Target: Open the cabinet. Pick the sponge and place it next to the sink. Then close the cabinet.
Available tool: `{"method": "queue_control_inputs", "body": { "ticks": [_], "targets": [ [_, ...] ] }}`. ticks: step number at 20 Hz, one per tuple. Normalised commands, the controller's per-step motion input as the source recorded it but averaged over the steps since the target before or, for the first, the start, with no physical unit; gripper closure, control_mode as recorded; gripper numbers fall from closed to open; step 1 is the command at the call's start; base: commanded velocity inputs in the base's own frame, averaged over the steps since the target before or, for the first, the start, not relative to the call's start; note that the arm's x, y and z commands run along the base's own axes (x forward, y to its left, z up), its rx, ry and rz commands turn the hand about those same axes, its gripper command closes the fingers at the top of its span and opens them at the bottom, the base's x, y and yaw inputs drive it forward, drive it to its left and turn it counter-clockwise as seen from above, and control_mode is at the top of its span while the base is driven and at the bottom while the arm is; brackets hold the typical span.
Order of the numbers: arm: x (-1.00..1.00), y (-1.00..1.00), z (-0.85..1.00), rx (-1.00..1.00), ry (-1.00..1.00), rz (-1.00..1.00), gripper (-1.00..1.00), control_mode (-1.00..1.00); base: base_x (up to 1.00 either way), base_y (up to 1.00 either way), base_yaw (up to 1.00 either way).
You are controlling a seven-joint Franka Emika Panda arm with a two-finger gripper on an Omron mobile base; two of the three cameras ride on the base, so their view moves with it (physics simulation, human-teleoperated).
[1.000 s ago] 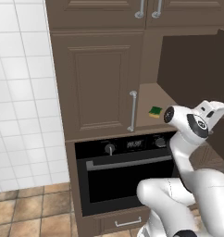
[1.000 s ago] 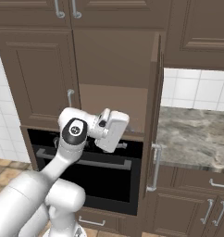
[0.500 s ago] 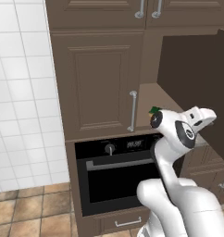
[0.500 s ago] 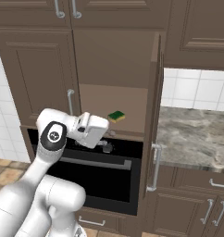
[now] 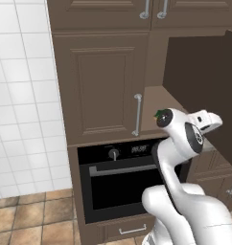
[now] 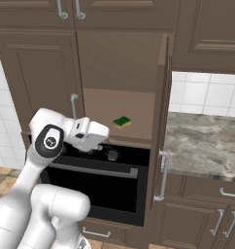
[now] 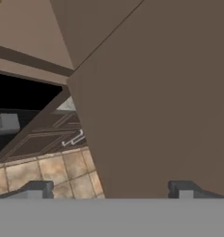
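Left base view: the cabinet (image 5: pixel 103 86) is dark brown wood with raised panels. Its left door is shut and carries a long vertical silver handle (image 5: pixel 136 115); its right door (image 5: pixel 204 91) is swung out toward the camera, dark inner face showing and cut by the frame's right edge. The plain brown shelf (image 5: pixel 156 107) lies between the doors. The sponge (image 5: pixel 159 114) shows only as a small green sliver with a pale edge, the rest covered by the arm's white wrist (image 5: pixel 182 136). Below sits the black oven (image 5: pixel 122 179), partly masked by the arm.

Right base view: here the sponge (image 6: pixel 122 121) is plain to see, a tiny flat rectangle, green on top with a yellow layer at its edge, lying alone on the shelf (image 6: pixel 119 119) toward the right, inside the open cabinet. The open door (image 6: pixel 163 131) is seen nearly edge-on with its bar handle. The white hand (image 6: pixel 90 135) hangs in front of the oven's control strip, below and left of the sponge, well apart from it. The fingers themselves are hidden behind the hand. A grey stone countertop (image 6: pixel 207 143) runs off to the right.

Hand view: the two dark fingers (image 7: pixel 36 190) stand far apart with nothing between them. Past them a large brown door panel (image 7: pixel 155 102) is close; tan floor tiles (image 7: pixel 44 171) lie below, along with a small curved handle (image 7: pixel 73 139), too blurred to place.
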Motion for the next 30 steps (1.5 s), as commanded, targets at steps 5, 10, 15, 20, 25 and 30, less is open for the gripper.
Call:
{"method": "queue_control_inputs", "body": {
  "ticks": [5, 10, 15, 20, 25, 30],
  "targets": [
    [-0.07, 0.31, 0.01, 0.20, 0.00, 0.11, -1.00, -1.00, 0.00, 0.00, 0.00],
    [-0.17, 0.30, 0.11, 0.24, 0.00, 0.12, -1.00, -1.00, 0.00, 0.00, 0.00],
    [-0.11, 0.17, 0.13, 0.30, 0.00, 0.14, -1.00, -1.00, 0.00, 0.00, 0.00],
    [-0.08, 0.16, 0.17, 0.31, 0.00, 0.16, -1.00, -1.00, 0.00, 0.00, 0.00],
    [-0.26, 0.16, 0.22, 0.19, -0.06, 0.13, -1.00, -1.00, 0.00, 0.00, 0.00],
    [-0.44, 0.12, 0.01, 0.05, -0.14, 0.12, -1.00, -1.00, 0.00, 0.00, 0.00]
  ]
}}
